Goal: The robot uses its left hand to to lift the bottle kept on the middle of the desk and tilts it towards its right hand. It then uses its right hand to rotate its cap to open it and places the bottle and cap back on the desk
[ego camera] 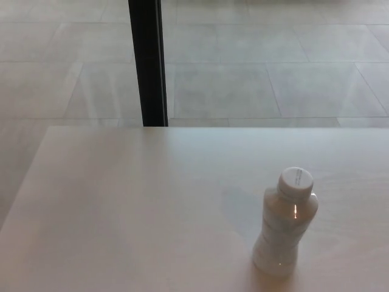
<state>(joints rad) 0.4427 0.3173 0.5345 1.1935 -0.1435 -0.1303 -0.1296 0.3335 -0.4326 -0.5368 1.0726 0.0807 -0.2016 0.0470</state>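
- Neither robot hand shows at this moment, left or right, so whether their fingers are apart or together cannot be told.
- On the pale desk (121, 207) a small opaque white plastic bottle (283, 234) stands upright, near the front edge and to the right of the middle.
- Its white cap (296, 180) sits on the neck, with faint markings on top that are too small to read.
- The bottle has a narrowed waist, a pale label band wraps its body, and a small bright glint shows on the side just below the shoulder.
- A soft shadow lies on the desk surface to the left of the bottle.
- Nothing touches the bottle; it stands alone on the desk.
- The desk's far edge runs straight across the middle of the view, with its far left corner visible and its left edge slanting toward the near left.
- Beyond the desk lies a floor of large pale tiles (273, 67) with thin grout lines and a dull sheen.
- A black upright post (148, 61) rises behind the far edge, left of centre, running out of view at the top.
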